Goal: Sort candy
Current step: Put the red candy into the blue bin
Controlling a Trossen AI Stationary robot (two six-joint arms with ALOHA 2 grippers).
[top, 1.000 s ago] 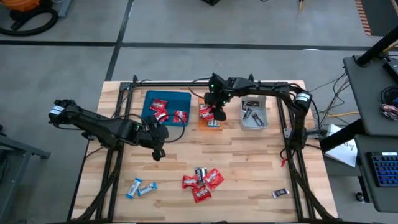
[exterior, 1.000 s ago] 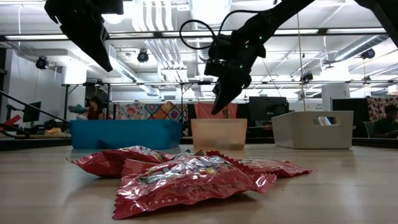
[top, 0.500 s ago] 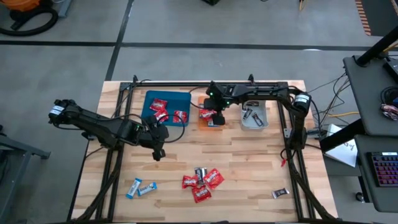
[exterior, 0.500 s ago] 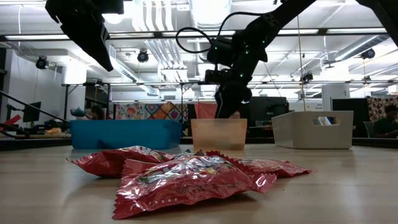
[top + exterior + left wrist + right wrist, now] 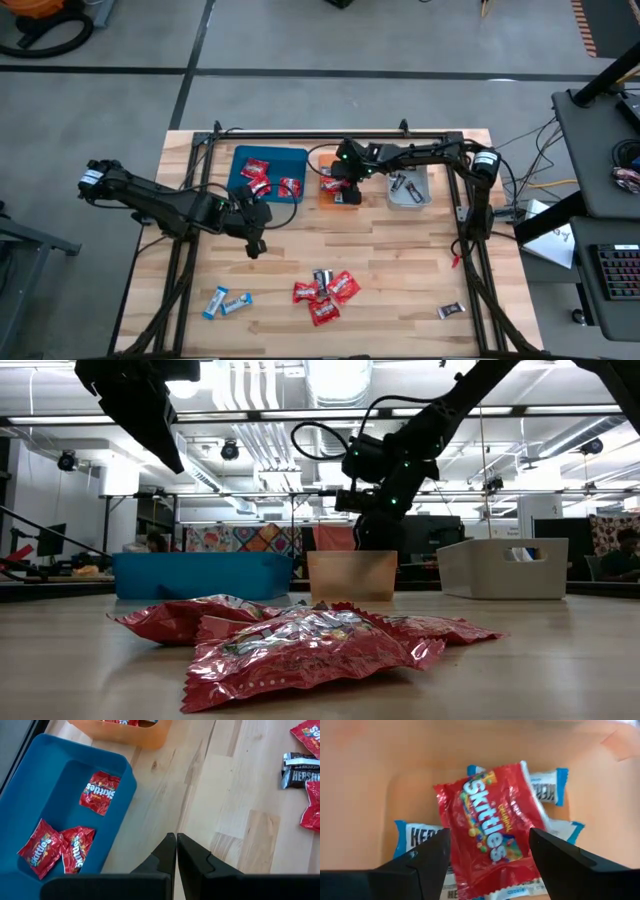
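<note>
Right gripper [image 5: 487, 857] lowered into orange tray [image 5: 365, 775], fingers spread wide either side of red Skittles packet [image 5: 492, 832] lying loose on blue-and-white bars [image 5: 547, 785], left gripper [image 5: 176, 851] pressed shut above bare wood beside blue tray [image 5: 30, 795]

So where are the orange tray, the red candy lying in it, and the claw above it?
Orange tray [image 5: 351, 577]: low view, front wall.
Red candy [image 5: 490, 837]: right wrist view, wrapper's middle.
Right claw [image 5: 490, 857]: right wrist view, midway between fingertips.

Wooden table [image 5: 400, 260] (trays [image 5: 268, 170], candy [image 5: 325, 292])
</note>
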